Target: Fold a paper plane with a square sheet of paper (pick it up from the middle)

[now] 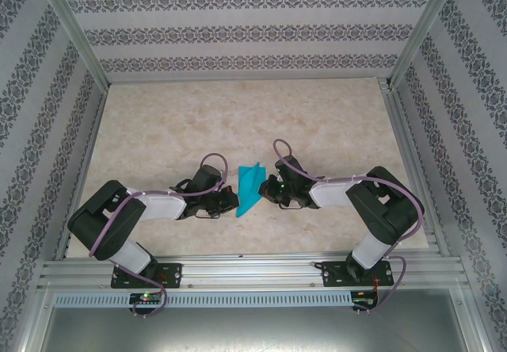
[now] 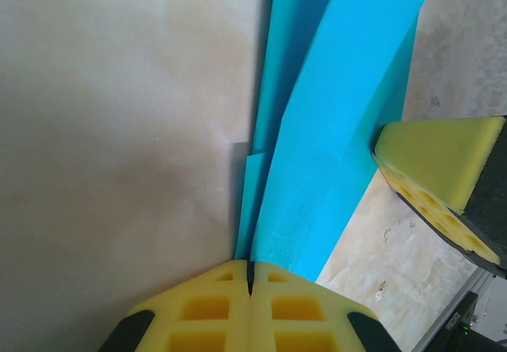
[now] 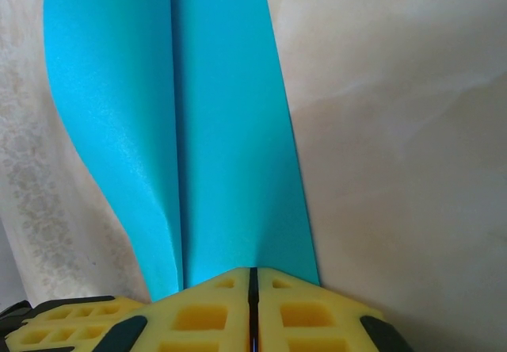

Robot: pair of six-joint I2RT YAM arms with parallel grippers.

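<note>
The teal-blue sheet of paper [image 1: 250, 187] is folded into a slim, pointed, dart-like shape with a centre crease and sits between my two grippers in the middle of the table. My left gripper [image 1: 230, 197] is shut on its left edge. In the left wrist view the paper [image 2: 333, 114] runs into the closed yellow pads [image 2: 214, 312]. My right gripper [image 1: 268, 189] is shut on the opposite edge. In the right wrist view the creased paper [image 3: 222, 130] disappears between the closed pads [image 3: 305, 316]. The paper's narrow tip points toward the near edge.
The marbled beige tabletop [image 1: 238, 122] stretches behind the grippers, with patterned walls on three sides. A metal rail [image 1: 253, 273] carries both arm bases at the near edge. The right gripper's yellow pad [image 2: 440, 170] shows in the left wrist view, close beside the paper.
</note>
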